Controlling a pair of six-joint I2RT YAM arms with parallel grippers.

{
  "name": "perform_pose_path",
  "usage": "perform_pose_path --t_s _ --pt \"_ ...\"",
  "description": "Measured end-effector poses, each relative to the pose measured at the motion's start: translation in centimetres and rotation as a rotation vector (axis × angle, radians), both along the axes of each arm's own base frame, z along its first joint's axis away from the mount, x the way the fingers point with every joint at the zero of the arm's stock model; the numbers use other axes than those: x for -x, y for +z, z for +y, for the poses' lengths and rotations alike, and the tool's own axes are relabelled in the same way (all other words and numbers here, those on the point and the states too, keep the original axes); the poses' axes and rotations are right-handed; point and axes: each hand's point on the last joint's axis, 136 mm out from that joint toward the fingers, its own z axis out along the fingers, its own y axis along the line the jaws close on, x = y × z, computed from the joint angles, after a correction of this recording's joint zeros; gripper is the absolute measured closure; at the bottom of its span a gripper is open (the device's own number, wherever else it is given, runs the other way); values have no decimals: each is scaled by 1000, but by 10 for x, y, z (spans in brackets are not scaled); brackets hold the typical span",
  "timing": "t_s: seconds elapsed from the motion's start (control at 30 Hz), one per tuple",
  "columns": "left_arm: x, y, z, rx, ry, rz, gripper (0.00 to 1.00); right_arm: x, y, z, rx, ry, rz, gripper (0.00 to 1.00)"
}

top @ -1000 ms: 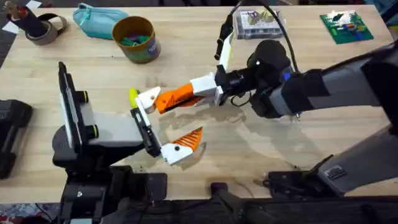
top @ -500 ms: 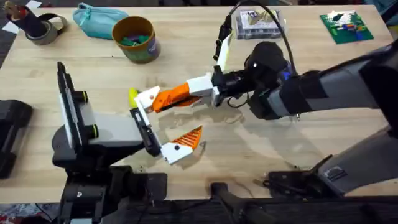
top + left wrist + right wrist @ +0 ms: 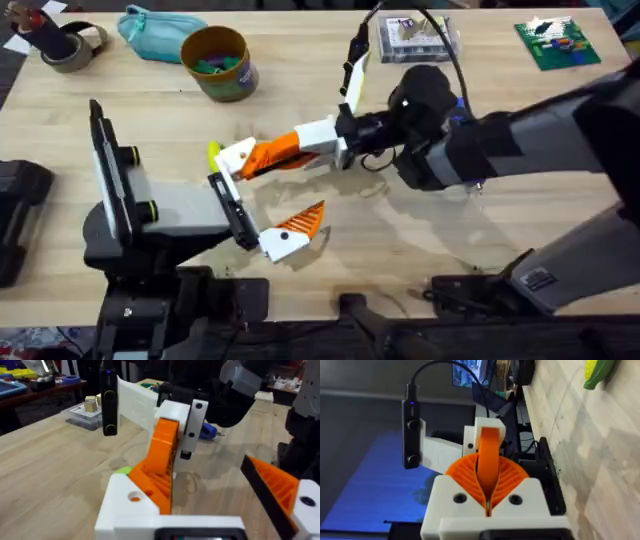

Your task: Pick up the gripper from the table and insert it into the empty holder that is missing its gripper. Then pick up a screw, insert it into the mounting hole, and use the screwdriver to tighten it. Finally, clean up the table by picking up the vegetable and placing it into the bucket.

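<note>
Orange ribbed pads of the right pincer point(image 3: 285, 151) are clamped shut on the gripper point(image 3: 489, 460), the small smooth orange finger seen edge-on between them in the right wrist view. Its white base point(image 3: 238, 157) sticks out past the pad tips, just left of frame centre in the overhead view, above the worktop point(image 3: 420, 240).

Handling, judged: hard printed plastic, light, stiff, smooth-sided, so liable to slide or twist in the pads if pushed off-axis. Hold looks right as is, flat faces squeezed, base left free for seating.

Orientation: long axis runs roughly left-right across the overhead frame, tilted slightly; white base leads toward the left, pointed tip buried back between the pads toward the wrist.

Outward: the holder point(image 3: 228, 208), a black bar fronting the grey body, sits just below-left of the base, close but whether touching I cannot tell. Ribbed orange finger point(image 3: 298, 226) already mounted at its lower end. Left pincer: open.

Bucket point(image 3: 216, 62) stands upper left, well apart.
</note>
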Motion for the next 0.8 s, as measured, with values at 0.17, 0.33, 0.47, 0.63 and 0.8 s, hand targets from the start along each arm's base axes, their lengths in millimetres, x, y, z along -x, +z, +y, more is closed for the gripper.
perform_pose_path --t_s 0.17,0.33,0.47,0.63,0.8 --pt "-1 0 1 0 5 0 12 -5 -1 5 -2 9 -4 986" --pt "-1 0 1 -1 9 -1 12 -6 -1 6 -3 14 -7 985" --pt "-2 0 1 -1 11 -2 12 -6 0 7 -5 20 -9 987" --pt "-3 0 2 -5 18 -9 12 -6 2 11 -5 30 -11 986" --pt "-4 0 2 -5 23 -7 12 -7 0 15 11 39 4 986"
